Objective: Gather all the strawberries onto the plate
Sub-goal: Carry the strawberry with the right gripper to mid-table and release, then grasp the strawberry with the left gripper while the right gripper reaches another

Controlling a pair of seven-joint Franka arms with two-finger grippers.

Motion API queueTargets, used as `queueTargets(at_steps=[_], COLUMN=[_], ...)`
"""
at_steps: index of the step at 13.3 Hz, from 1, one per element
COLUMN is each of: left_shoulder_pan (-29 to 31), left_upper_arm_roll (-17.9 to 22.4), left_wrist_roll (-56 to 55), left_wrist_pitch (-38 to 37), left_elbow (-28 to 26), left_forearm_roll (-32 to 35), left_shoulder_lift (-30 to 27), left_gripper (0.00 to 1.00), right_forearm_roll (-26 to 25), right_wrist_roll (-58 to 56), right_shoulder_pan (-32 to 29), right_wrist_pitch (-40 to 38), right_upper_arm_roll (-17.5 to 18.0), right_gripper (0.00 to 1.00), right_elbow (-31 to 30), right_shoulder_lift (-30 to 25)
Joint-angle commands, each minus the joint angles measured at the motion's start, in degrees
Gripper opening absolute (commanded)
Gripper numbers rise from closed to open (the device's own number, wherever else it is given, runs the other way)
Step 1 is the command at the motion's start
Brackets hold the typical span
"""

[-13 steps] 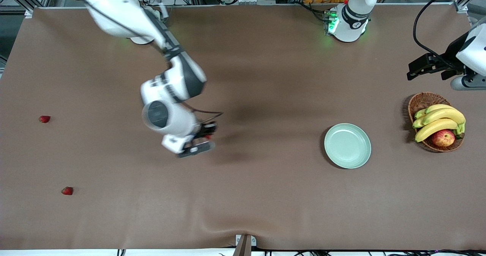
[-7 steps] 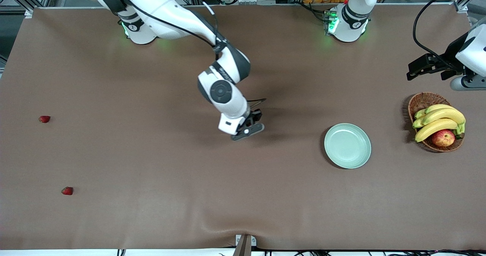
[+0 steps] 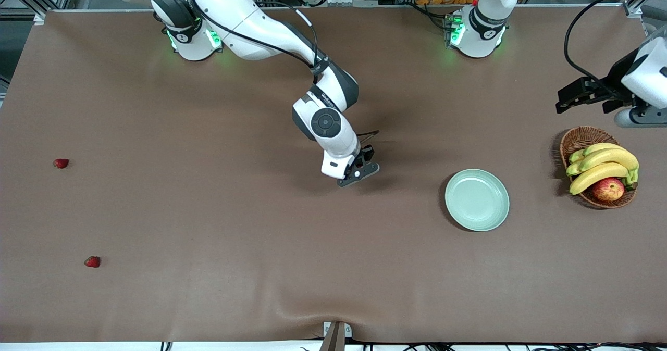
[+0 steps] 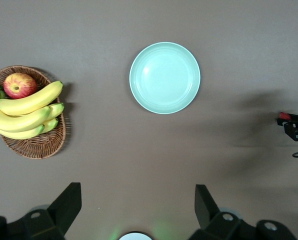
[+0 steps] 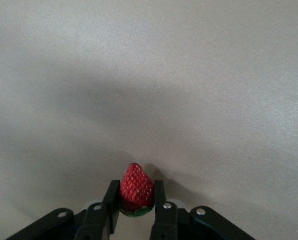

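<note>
Strawberries number three: two lie on the brown table (image 3: 208, 236) toward the right arm's end, one (image 3: 61, 163) farther from the front camera than the other (image 3: 92, 261), both well apart from the right gripper (image 3: 365, 164); the third strawberry (image 5: 137, 190) is pinched between that gripper's fingers (image 5: 110, 202), red tip pointing outward and green cap back between the pads. From the front this held berry is hidden by the wrist, so only the wrist views confirm it. The right gripper hangs over bare table between the two loose berries and the plate (image 3: 477, 199), with nothing standing between it and the plate. The mint-green plate holds nothing yet. A wicker basket (image 3: 579, 138) with bananas (image 3: 604, 164) and an apple (image 3: 608, 189) sits toward the left arm's end, near the plate. The left gripper (image 3: 586, 93) waits over the table just by the basket, its fingers (image 4: 69, 202) spread wide and holding nothing. Compared with a second ago, the right gripper has carried its berry much closer to the plate; the left arm has barely shifted.
</note>
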Motion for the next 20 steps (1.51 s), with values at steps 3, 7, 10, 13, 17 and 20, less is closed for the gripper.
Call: queueTargets(at_steps=[3, 7, 10, 13, 17, 20], left_shoulder_pan=[-5.5, -11.6, -17.3, -23.1, -29.4, -31.5], left_upper_arm_roll=[-0.3, -1.0, -1.1, -1.1, -1.1, -1.1], left_wrist_roll=[-11.5, -19.9, -27.8, -36.8, -45.7, -49.7], left_wrist_pitch=[1.9, 6.4, 12.1, 20.4, 32.2, 37.3], left_elbow=[0.2, 0.6, 0.7, 0.9, 0.7, 0.3], left_forearm_roll=[1.1, 1.8, 1.4, 1.4, 1.2, 1.4], left_shoulder_lift=[3.6, 9.0, 15.1, 21.9, 29.4, 33.9], left_gripper=[1.0, 1.0, 1.0, 1.0, 1.0, 0.91], right_forearm_roll=[0.1, 0.1, -0.8, -7.0, -8.6, -9.8], right_wrist_roll=[0.6, 0.2, -0.2, -5.3, -14.2, -24.0], right_shoulder_pan=[0.1, -9.3, -16.7, -22.1, -32.5, -39.8], right_wrist_pitch=[-1.1, -2.7, -7.9, -10.4, -14.7, -14.6], right_upper_arm_roll=[-1.1, -1.5, -3.4, -6.0, -6.1, -6.1], right_gripper=[1.0, 1.0, 1.0, 1.0, 1.0, 1.0], right_elbow=[1.5, -5.6, -7.0, -7.1, -6.7, -6.4], right_shoulder_lift=[-1.0, -9.4, -13.1, -15.1, -15.8, -15.7])
